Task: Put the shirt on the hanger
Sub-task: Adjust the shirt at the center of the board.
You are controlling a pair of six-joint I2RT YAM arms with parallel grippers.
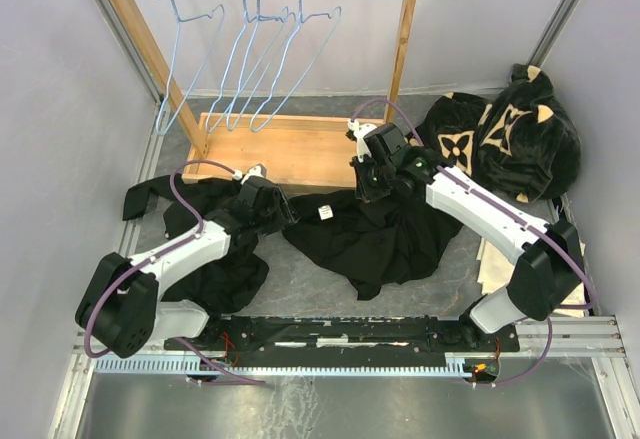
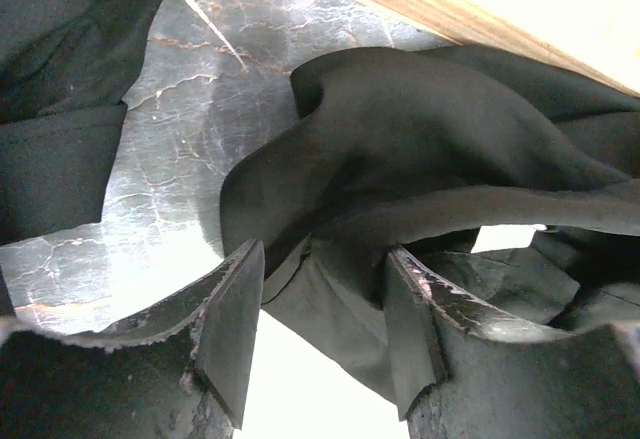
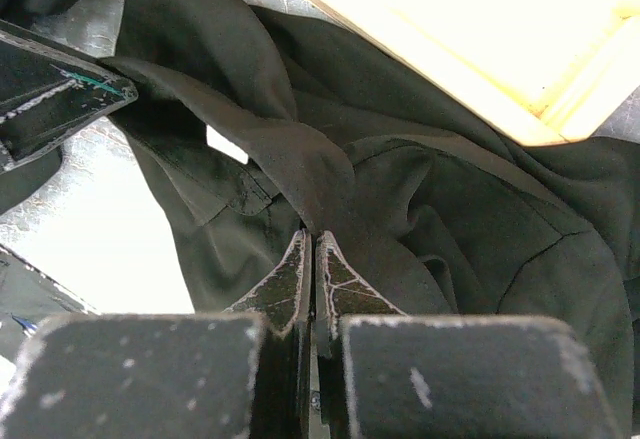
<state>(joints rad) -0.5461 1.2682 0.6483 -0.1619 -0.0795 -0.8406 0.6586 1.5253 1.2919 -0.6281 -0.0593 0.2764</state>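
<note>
A black shirt (image 1: pixel 375 239) lies crumpled mid-bench (image 1: pixel 295 284), just near the wooden rack (image 1: pixel 300 149), with its white tag (image 1: pixel 325 212) toward the left. The right tool (image 3: pixel 312 259) is clenched on a raised fold at the shirt's far side. The left tool (image 2: pixel 322 294) is released at the shirt's left edge, cloth loose between its fingers. Light-blue wire hangers (image 1: pixel 243 54) hang on the rack, far left. A second black garment (image 1: pixel 225 279) lies under the left arm, and a plush flowered garment (image 1: pixel 510 139) sits far right.
</note>
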